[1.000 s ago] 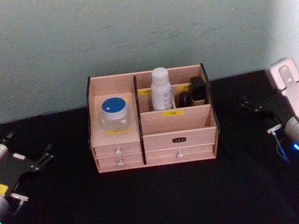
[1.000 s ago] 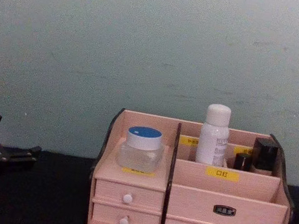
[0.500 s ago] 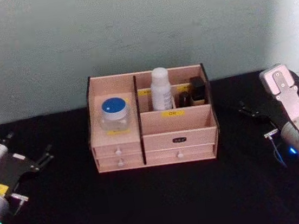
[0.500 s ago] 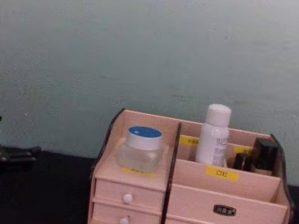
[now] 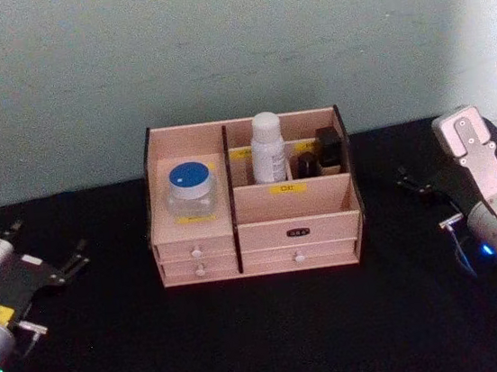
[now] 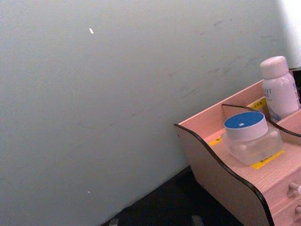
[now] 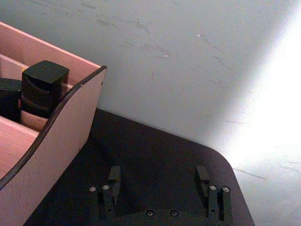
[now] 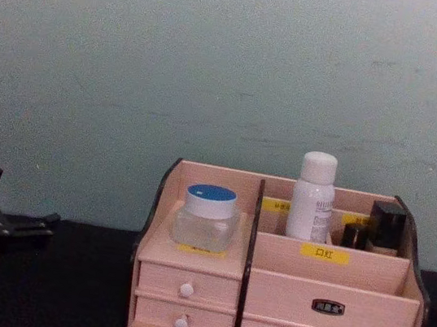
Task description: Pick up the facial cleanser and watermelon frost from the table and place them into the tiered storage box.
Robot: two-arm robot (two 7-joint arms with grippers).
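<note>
My left gripper (image 5: 74,258) and right gripper (image 7: 161,184) hover above the desk (image 5: 267,338), fingers apart, flanking the tiered storage box (image 5: 254,231).

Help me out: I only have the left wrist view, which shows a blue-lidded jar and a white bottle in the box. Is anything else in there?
Observer: Yes. A black-capped bottle stands in the right rear compartment of the tiered storage box, beside a shorter dark item.
Operator: And the front compartment?
Observer: In the head view, the front compartment looks bare.
Operator: Where are the grippers?
Observer: The right gripper is right of the box and apart from it, jaws open and empty. The left gripper is to the box's left, also open.
</note>
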